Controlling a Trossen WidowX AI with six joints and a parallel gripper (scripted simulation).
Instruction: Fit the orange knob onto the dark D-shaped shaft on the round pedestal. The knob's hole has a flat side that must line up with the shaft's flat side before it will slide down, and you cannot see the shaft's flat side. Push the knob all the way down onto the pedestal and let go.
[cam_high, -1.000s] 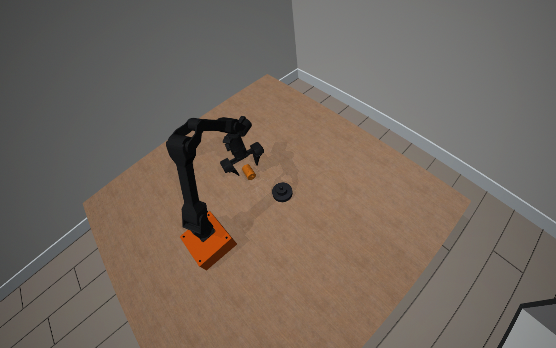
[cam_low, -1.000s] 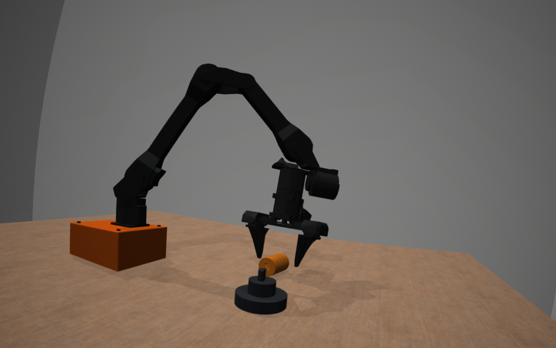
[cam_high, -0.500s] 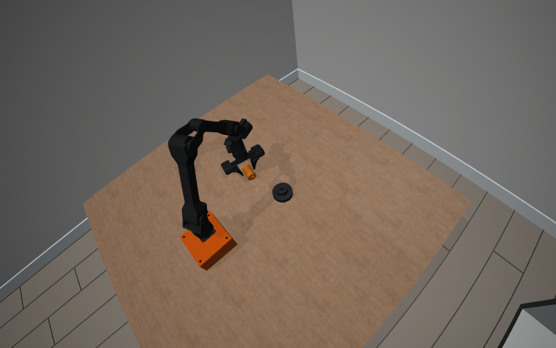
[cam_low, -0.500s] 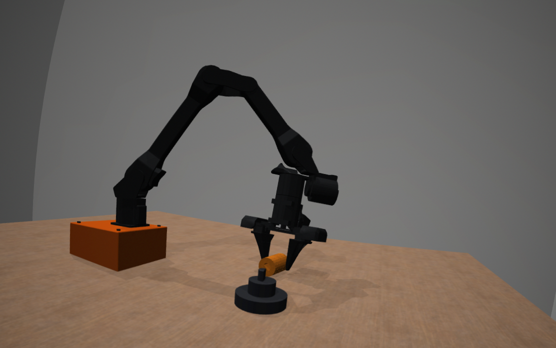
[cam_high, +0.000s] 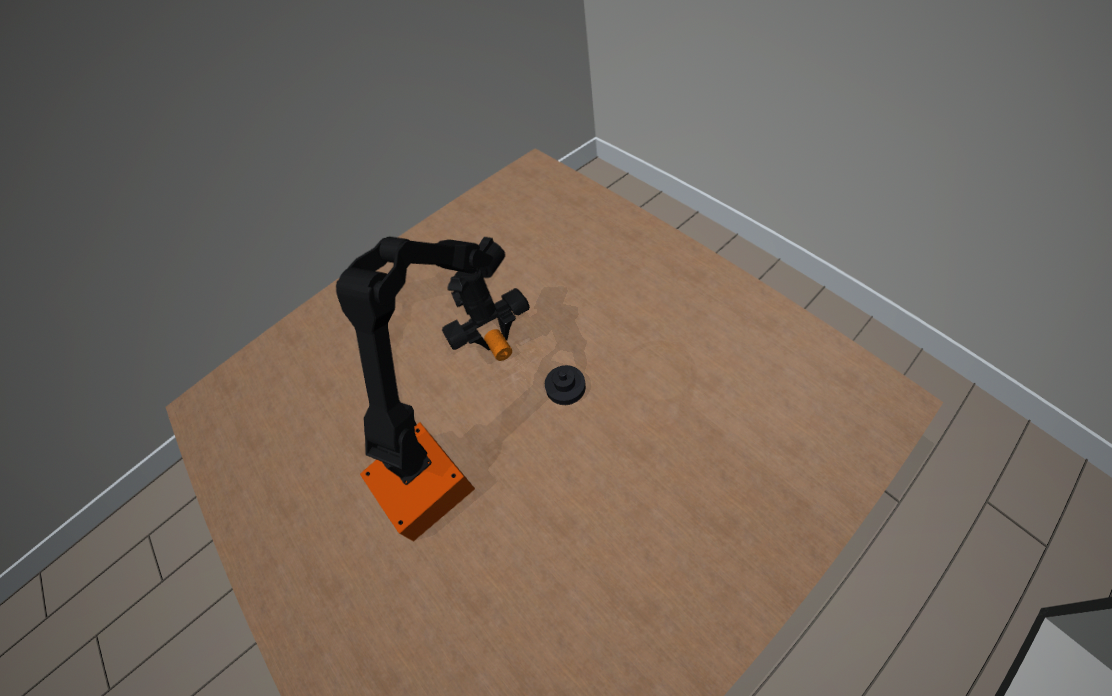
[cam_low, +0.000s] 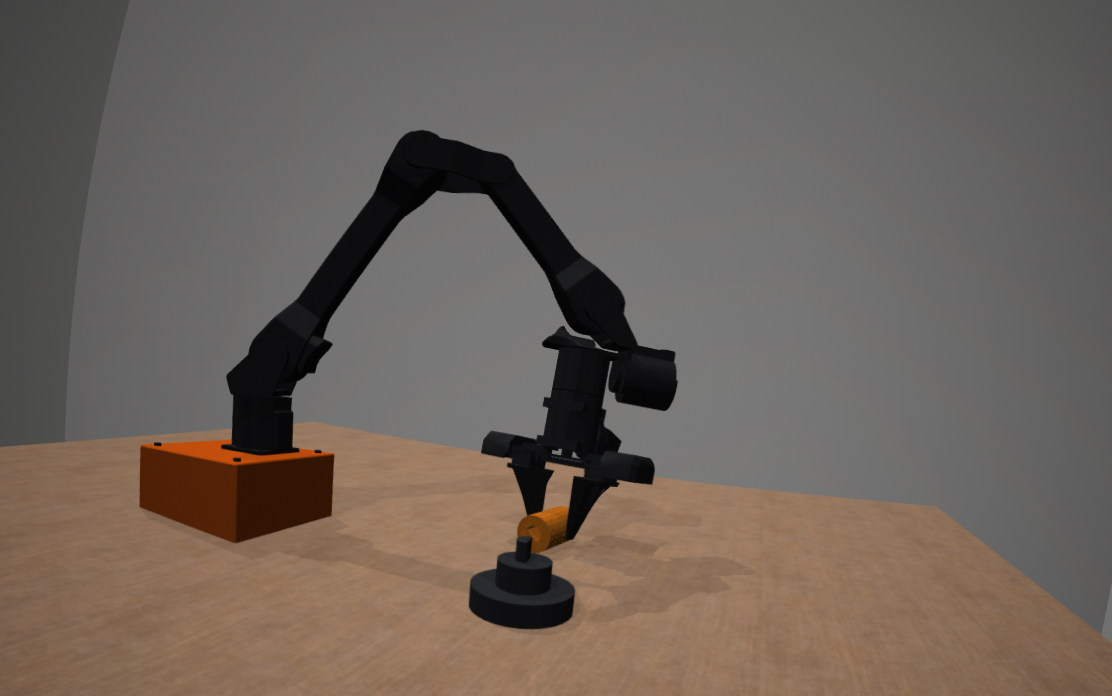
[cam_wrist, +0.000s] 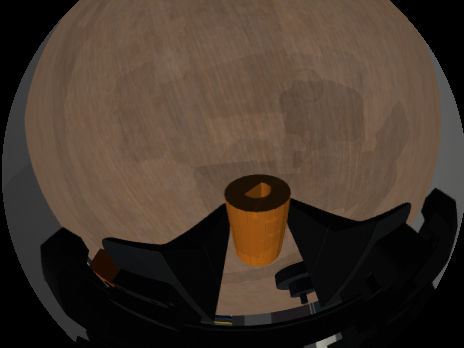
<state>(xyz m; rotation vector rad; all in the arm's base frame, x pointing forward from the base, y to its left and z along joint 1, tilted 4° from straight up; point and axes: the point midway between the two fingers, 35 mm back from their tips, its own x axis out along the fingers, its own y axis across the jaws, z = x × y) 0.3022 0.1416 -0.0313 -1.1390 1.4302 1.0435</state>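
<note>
The orange knob (cam_high: 497, 346) (cam_low: 555, 530) (cam_wrist: 258, 237) lies on its side on the table. Its end with the D-shaped hole shows in the wrist view. My gripper (cam_high: 495, 342) (cam_low: 552, 525) (cam_wrist: 256, 206) points down with a tilt and is shut on the knob, one finger against each side. The dark round pedestal (cam_high: 564, 397) (cam_low: 521, 609) (cam_wrist: 288, 280) stands apart from the knob, to its right in the top view. Its shaft (cam_high: 562, 376) (cam_low: 523, 548) (cam_wrist: 303, 299) points up, bare. The right finger hides part of the pedestal in the wrist view.
The wooden table top (cam_high: 697, 492) (cam_low: 779, 607) (cam_wrist: 200, 100) bears the arm's orange base block (cam_high: 418, 492) (cam_low: 237, 500) (cam_wrist: 105, 268). In the top view the base is at the lower left of the knob and pedestal. Grey walls stand beyond the table.
</note>
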